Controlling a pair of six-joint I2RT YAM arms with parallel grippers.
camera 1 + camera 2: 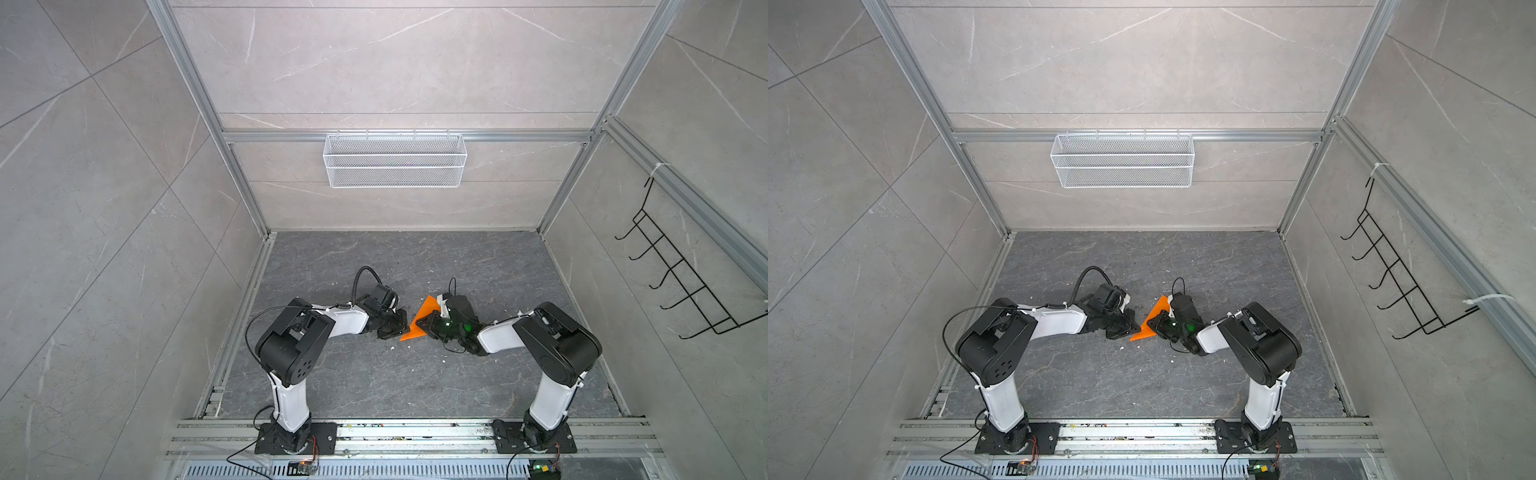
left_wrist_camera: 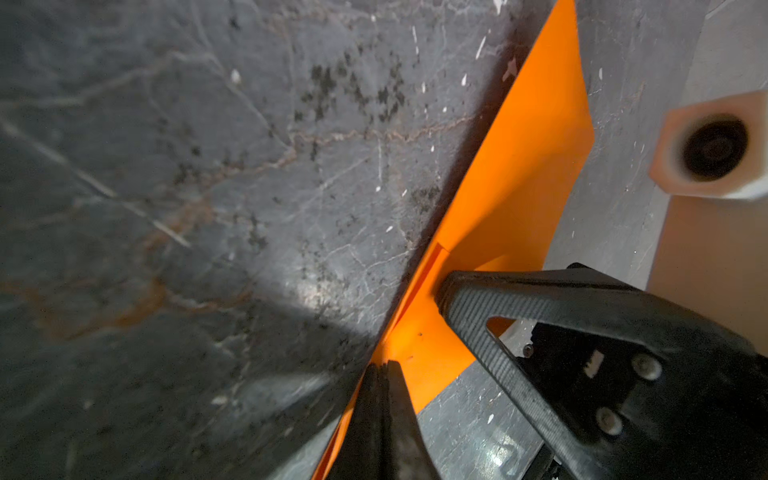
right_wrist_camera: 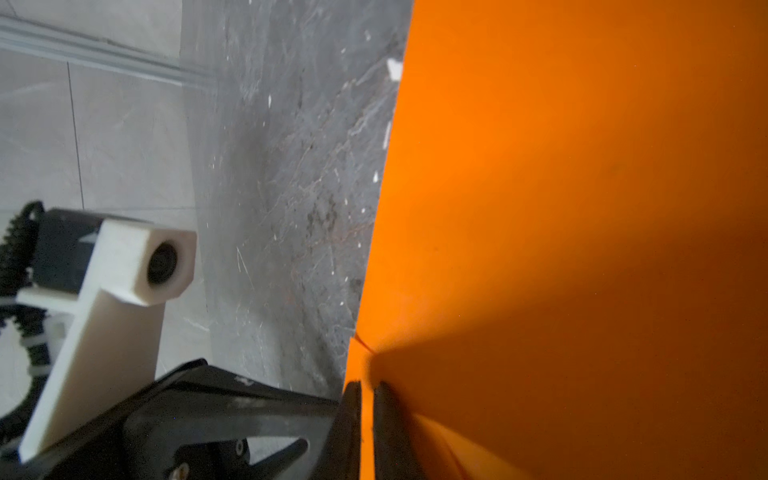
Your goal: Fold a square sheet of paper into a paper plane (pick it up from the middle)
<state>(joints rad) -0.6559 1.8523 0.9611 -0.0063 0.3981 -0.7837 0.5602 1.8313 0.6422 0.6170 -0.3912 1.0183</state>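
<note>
Orange paper sheet (image 1: 424,311) is folded into a triangle. Left gripper (image 2: 382,368) and right gripper (image 3: 365,399) each pinch its edge, jaws pressed together.

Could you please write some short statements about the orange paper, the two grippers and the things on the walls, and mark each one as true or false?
1. The square sheet of paper is a flat, unfolded square. False: it is folded into a triangular shape.
2. The right gripper is shut on the paper. True.
3. The left gripper stands wide open. False: its jaws are closed together at the paper's folded edge.
4. A white wire basket hangs on the back wall. True.
5. The black hook rack hangs on the wall at the left of both top views. False: it hangs on the wall at the right.
</note>
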